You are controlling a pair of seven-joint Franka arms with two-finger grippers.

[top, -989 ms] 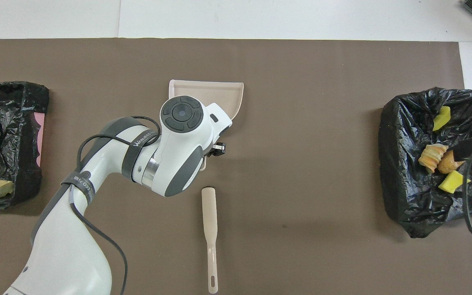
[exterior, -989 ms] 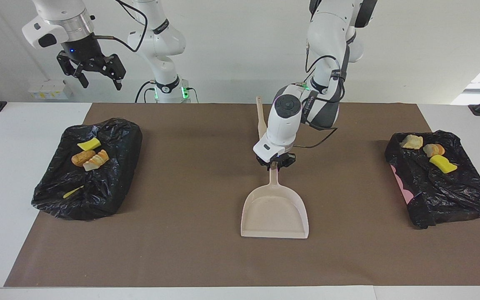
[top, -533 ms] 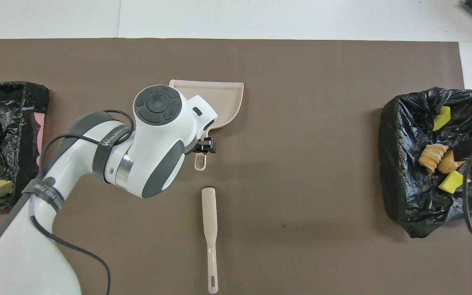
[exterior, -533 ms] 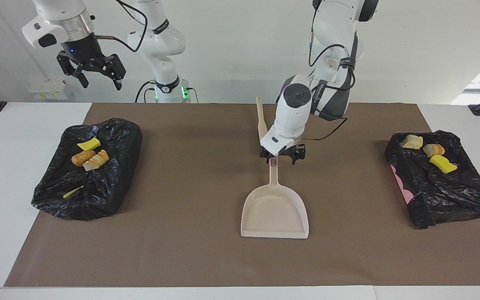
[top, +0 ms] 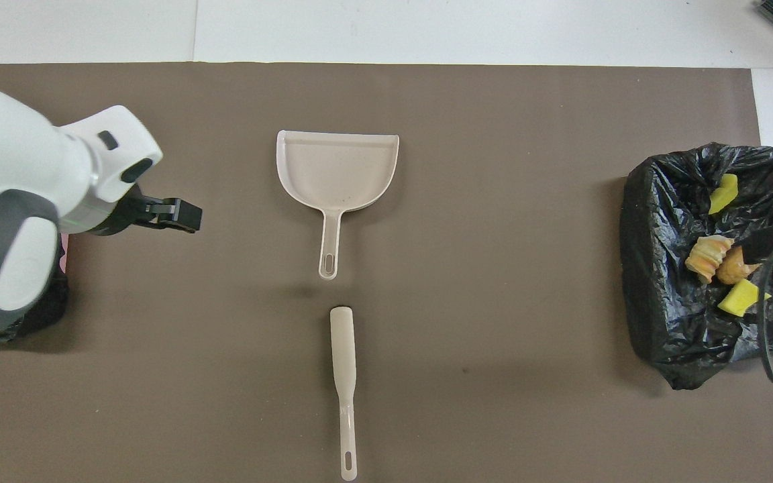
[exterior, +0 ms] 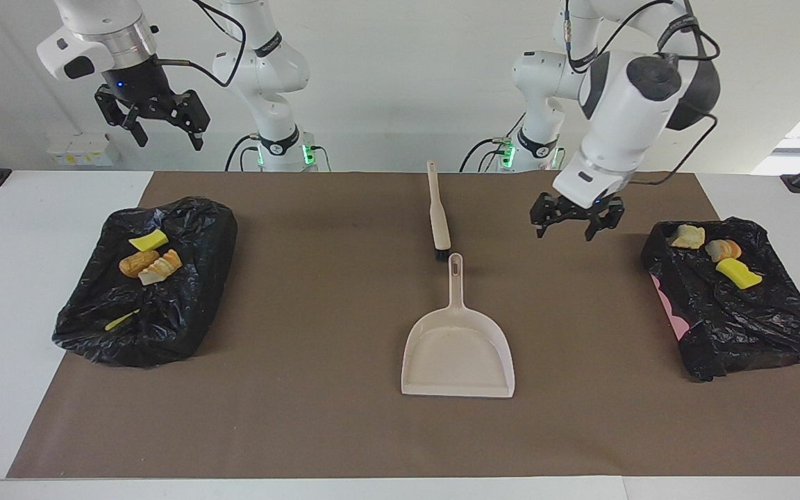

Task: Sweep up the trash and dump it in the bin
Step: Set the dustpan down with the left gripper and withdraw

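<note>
The trash lies in two black-bagged bins. The bin [exterior: 143, 333] at the right arm's end holds a yellow bit [exterior: 148, 240], an orange-brown piece [exterior: 137, 263] and a beige chunk [exterior: 160, 267]. The bin [exterior: 747, 323] at the left arm's end holds a beige chunk [exterior: 687, 237], a bread-like piece [exterior: 723, 249] and a yellow bit [exterior: 738, 273]. My left gripper [exterior: 576, 221] hangs open and empty over the mat beside that bin. My right gripper [exterior: 160, 128] waits high up, open and empty.
A beige dustpan [exterior: 457, 354] lies flat mid-mat, its handle pointing toward the robots. A beige brush [exterior: 437, 215] lies in line with it, nearer the robots. The brown mat [exterior: 317, 430] covers most of the white table.
My left gripper opened, let go of the dustpan's handle, then rose and swung toward the bin at its own end. The dustpan stays flat. The right arm has not moved.
</note>
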